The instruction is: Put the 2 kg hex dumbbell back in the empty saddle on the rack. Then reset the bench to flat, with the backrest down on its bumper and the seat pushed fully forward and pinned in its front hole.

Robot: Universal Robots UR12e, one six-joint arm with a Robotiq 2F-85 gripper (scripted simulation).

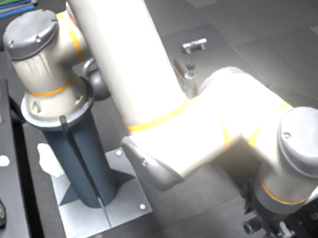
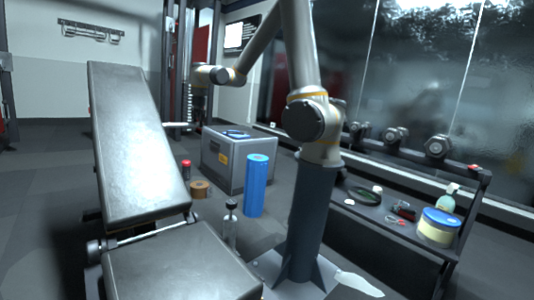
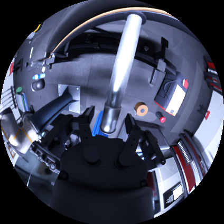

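Observation:
My gripper (image 3: 109, 119) is open and empty, its fingers standing either side of the end of a shiny steel handle bar (image 3: 120, 68) that juts out from behind the raised backrest (image 2: 132, 141). The backrest stands steeply inclined above the seat pad (image 2: 174, 269) at the bench's near end. On the long rack (image 2: 415, 155) beside the mirror wall several hex dumbbells (image 2: 436, 145) sit in their saddles. The 2 kg dumbbell is not clearly seen from any camera.
Behind the bench stand a grey case (image 2: 238, 155), an upright blue foam roller (image 2: 255, 185), a tape roll (image 2: 199, 188) and a small red-capped bottle (image 2: 187, 169). The arm's pedestal (image 2: 306, 221) stands beside the seat, with a water bottle (image 2: 229, 225) close by. A low tray shelf (image 2: 401, 217) holds small items.

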